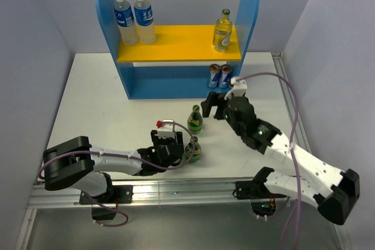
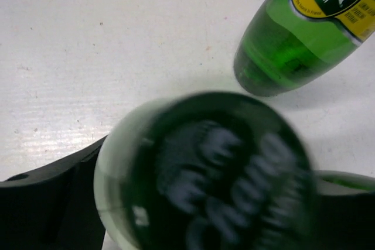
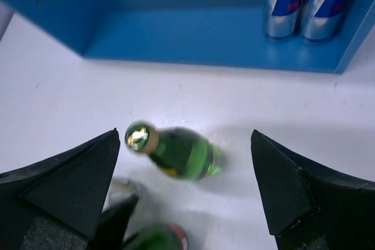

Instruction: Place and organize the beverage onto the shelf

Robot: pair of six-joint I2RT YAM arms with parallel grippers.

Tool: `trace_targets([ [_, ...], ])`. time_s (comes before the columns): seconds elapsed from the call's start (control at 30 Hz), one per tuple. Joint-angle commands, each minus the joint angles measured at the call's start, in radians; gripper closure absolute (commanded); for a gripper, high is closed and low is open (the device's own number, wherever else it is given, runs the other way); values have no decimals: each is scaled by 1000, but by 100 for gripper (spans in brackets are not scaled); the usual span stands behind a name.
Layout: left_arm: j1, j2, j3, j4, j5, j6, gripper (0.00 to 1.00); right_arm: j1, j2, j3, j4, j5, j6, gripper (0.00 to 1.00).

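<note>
The left claw (image 1: 172, 138) is straddling the bottle left of the nearer green bottle (image 2: 205, 174) on the counter (image 1: 94, 103), whether pinching yet I cannot tell, while the right claw (image 1: 214, 107) is hanging spread above the other green bottle (image 3: 176, 153), so the next move is probably calling for a firm squeeze before lifting toward the shelf (image 1: 105, 4).

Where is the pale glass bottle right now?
Top view: the pale glass bottle stands at the right end of the yellow upper board, beside the right side panel, above the two cans.

Overhead camera faces the shelf (image 1: 176, 51) across the tabletop (image 1: 88, 98); both close wrist views share one green bottle (image 3: 181, 153).
</note>
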Motion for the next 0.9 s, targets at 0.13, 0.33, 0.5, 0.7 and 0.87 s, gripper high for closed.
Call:
trace_targets([
  [0.13,2,-3,64,21,-57,54,77,115,-334,-207,-9,55,48,0],
  [0.33,2,-106,224,-255,-80,131,100,121,-443,-241,-69,105,44,0],
  [0.5,41,-196,478,-413,-5,314,100,120,-468,-243,-58,121,41,0],
  [0.7,186,-89,854,-495,110,577,100,120,-472,-250,-43,124,36,0],
  [0.87,351,70,1162,-479,331,692,100,120,-488,-266,-33,133,34,0],
])
